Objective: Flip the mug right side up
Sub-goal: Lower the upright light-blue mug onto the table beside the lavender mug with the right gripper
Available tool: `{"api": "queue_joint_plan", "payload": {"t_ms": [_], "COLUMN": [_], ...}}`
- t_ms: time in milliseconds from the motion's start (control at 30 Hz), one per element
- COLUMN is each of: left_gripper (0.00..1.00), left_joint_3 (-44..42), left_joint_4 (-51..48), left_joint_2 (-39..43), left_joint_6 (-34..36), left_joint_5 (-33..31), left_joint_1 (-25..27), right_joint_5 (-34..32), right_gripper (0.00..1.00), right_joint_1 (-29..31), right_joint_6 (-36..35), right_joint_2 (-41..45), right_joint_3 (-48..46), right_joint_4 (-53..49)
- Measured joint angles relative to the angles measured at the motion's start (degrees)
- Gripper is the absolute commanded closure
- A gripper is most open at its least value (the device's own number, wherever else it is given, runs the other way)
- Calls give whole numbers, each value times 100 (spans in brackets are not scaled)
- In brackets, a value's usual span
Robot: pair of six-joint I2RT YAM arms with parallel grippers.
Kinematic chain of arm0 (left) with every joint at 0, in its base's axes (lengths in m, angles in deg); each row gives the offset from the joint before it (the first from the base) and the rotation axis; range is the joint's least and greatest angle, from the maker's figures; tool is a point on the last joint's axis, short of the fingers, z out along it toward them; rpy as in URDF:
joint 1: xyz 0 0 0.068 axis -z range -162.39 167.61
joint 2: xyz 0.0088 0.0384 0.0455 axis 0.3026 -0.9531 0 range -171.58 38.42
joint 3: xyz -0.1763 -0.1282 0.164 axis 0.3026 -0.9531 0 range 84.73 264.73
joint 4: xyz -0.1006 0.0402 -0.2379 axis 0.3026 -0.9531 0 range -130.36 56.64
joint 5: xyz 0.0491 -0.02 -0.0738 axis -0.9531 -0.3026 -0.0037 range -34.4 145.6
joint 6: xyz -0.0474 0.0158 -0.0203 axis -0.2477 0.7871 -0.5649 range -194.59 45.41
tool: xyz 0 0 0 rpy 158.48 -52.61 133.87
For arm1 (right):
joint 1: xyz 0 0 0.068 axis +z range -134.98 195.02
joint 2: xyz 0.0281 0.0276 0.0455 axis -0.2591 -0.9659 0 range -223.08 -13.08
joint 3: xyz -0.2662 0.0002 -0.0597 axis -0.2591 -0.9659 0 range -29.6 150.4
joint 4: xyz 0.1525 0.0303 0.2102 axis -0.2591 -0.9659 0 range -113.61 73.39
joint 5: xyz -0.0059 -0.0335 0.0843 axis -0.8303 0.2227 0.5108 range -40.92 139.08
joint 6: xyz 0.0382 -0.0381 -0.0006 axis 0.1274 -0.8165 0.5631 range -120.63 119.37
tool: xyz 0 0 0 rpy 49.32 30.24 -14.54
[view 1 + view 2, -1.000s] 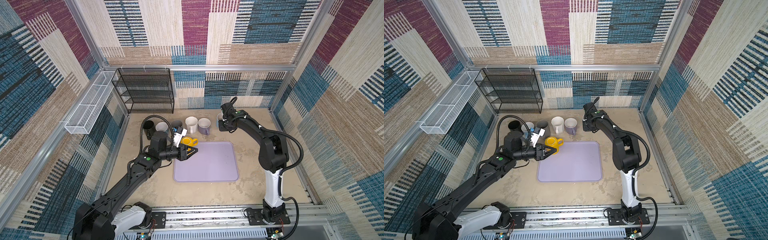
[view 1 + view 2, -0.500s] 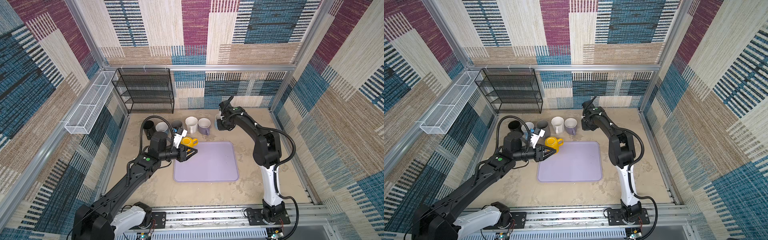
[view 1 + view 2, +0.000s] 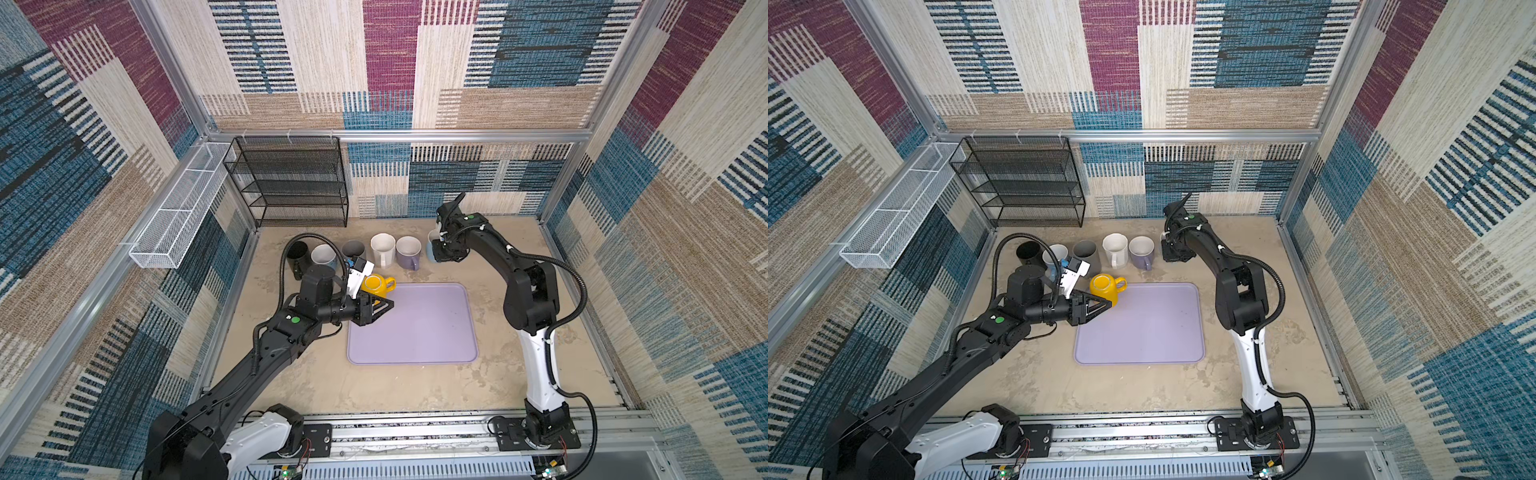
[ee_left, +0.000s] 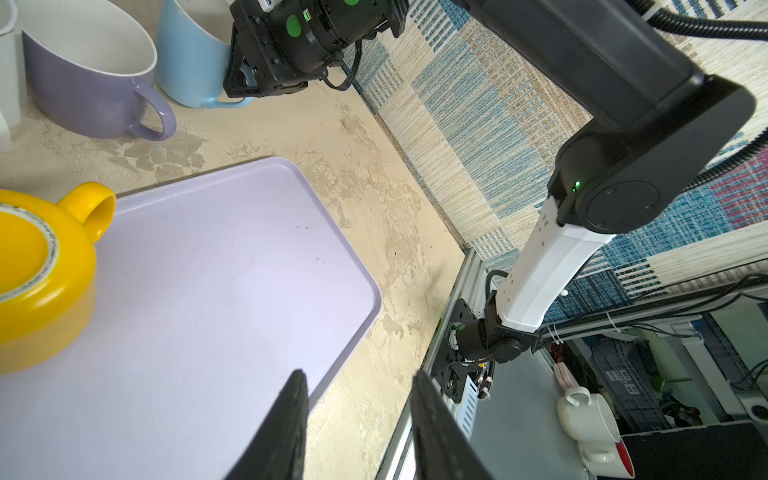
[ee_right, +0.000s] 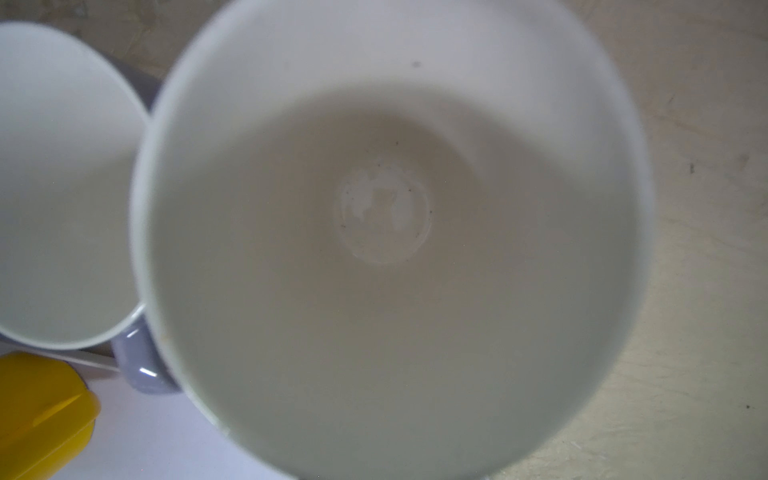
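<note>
Finds the yellow mug (image 3: 376,284) upside down on the lilac tray (image 3: 432,332) corner: glossy, rounded, pale rough ring on base. Holds the left gripper (image 3: 388,306) half open, empty, well above the tray, probably to grasp. Seems to pinch narrowly the handle of the smooth, upright light blue mug (image 4: 187,54) with the right gripper (image 4: 243,85).

Yellow mug (image 4: 37,274) base-up on lilac tray (image 4: 228,270), left pincer (image 4: 357,378) parted
</note>
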Motion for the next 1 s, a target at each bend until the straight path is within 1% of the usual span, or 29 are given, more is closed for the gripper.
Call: {"api": "queue_joint_plan", "payload": {"t_ms": [467,567,833,1000], "left_gripper": [62,62,62,62], "left_joint_3": [-22,-22,-22,-22], "left_joint_4": [-76,-109,-184,-273], "left_joint_2": [109,116,157,177], "left_joint_6": [22,24,42,46], "left_joint_5": [-20,-22,-28,-48], "left_joint_1": [0,0,0,0], "right_joint_5": [31,68,70,122], "right_gripper": [100,94,84,74], "right_joint_1": [0,0,0,0], "right_joint_6": [-37,-39,-39,-39], "right_joint_2": [-101,-122,-142,-146], "right_joint_3": [17,26,28,28], "right_joint_4": [-9,-9,0,13]}}
